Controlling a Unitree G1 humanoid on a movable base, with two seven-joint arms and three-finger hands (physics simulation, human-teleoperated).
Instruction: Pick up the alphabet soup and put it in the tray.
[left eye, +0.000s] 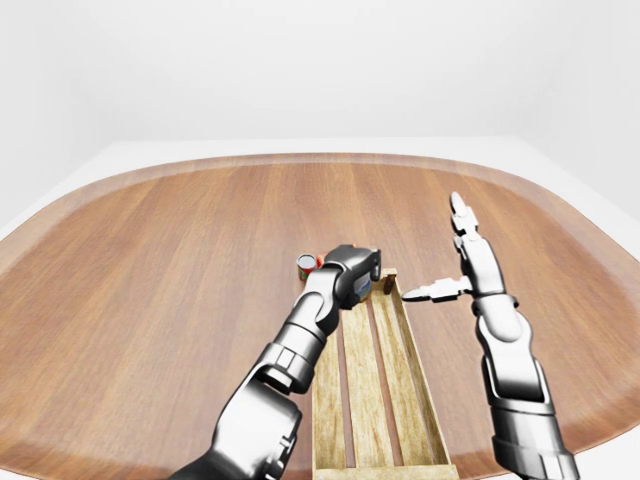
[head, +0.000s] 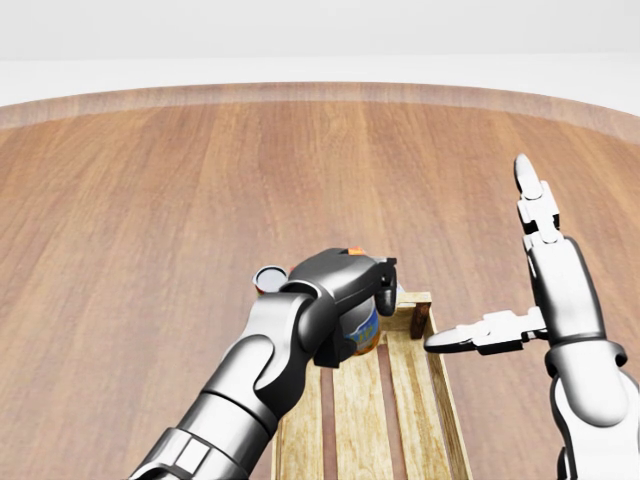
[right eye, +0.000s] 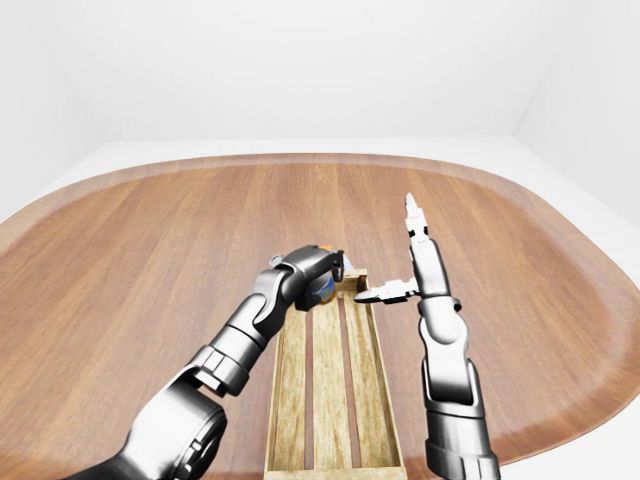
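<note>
A broad wooden tabletop with rounded corners fills the left-eye view, pale walls behind it; a long slatted wooden tray runs from the bottom centre of that view up toward the middle. The left hand sits at the tray's upper end in the head view, its dark fingers curled around a can with a blue label, the alphabet soup; the fingers are clamped on the can, which shows only partly below the palm, over the middle of the tray's upper end; whether it touches the slats cannot be told. Just left of that hand, on the bare tabletop, stands a second small can with a grey top and a red side, outside the tray and close to the left wrist. The right hand hovers to the right of the tray's upper end; its fingers are spread apart, one pointing toward the top of the head view, another stretched leftward toward the tray's right rim; it holds nothing.
</note>
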